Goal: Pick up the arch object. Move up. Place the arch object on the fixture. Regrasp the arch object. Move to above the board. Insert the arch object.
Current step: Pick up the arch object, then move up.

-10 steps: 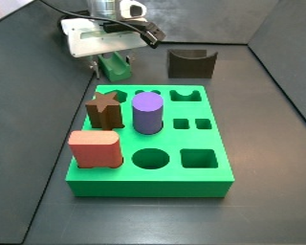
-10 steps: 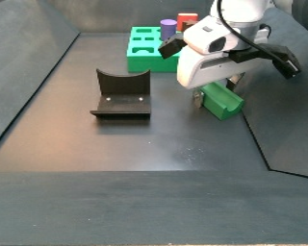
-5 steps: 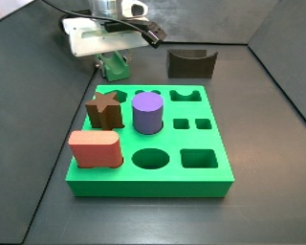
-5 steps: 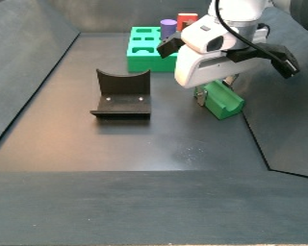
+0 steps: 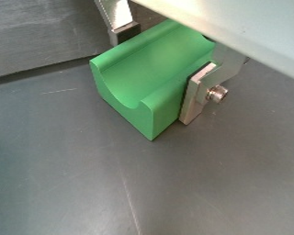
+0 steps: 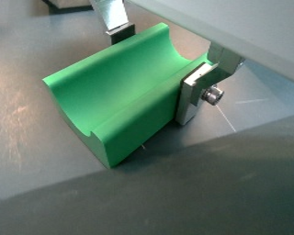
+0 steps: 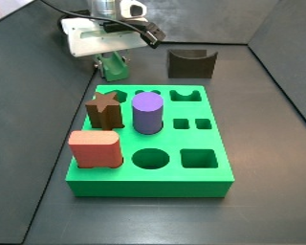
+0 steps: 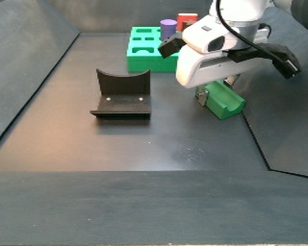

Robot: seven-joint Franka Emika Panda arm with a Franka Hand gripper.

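Observation:
The arch object (image 5: 143, 78) (image 6: 118, 92) is a muted-green block with a curved groove along its top, lying on the dark floor. My gripper (image 5: 162, 62) (image 6: 156, 62) is shut on it, with a silver finger plate (image 5: 201, 92) pressed against one long side and the second finger (image 6: 117, 32) at the opposite side. In both side views the gripper (image 7: 114, 62) (image 8: 218, 91) hangs low over the arch object (image 7: 115, 66) (image 8: 222, 100). The dark fixture (image 7: 190, 63) (image 8: 120, 94) stands apart from it. The bright green board (image 7: 149, 185) (image 8: 146, 43) lies beyond.
On the board stand a brown star peg (image 7: 104, 110), a purple cylinder (image 7: 146, 113) and a salmon block (image 7: 95, 148). Sloping dark walls enclose the floor, and one wall (image 8: 279, 125) rises close beside the arch object.
Gripper and arch object stay in the same spot. The arch object looks very slightly shifted between the fingers.

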